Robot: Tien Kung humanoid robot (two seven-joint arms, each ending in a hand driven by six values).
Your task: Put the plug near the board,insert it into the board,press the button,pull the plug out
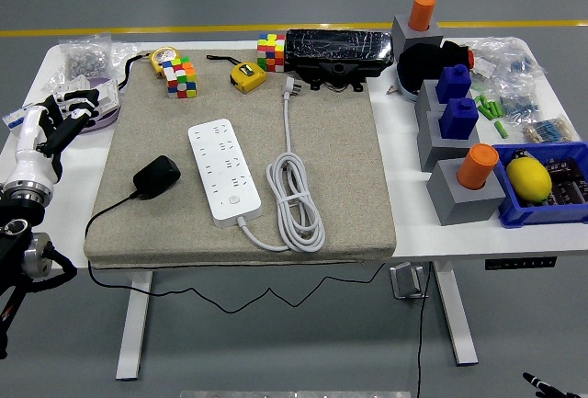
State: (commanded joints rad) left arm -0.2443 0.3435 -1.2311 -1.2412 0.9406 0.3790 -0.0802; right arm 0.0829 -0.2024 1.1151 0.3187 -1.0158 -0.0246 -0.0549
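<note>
A white power strip (224, 171) lies on the beige mat (349, 168), its button near the front end. Its own white cable is coiled to its right (294, 200), ending in a plug (288, 86) near the mat's back. A black plug adapter (156, 176) with a black cord lies on the mat left of the strip. My left hand (64, 113) hovers over the table's left edge, fingers spread and empty, well left of the adapter. The tip of my right hand shows at the bottom right corner.
Colour cubes (178, 76) (270, 51), a yellow tape measure (246, 76) and a black case (337, 52) line the back. Grey blocks with orange and blue pieces (459, 154) and a blue bin with a yellow object (542, 182) stand at the right. Bags of small parts (87, 58) lie back left.
</note>
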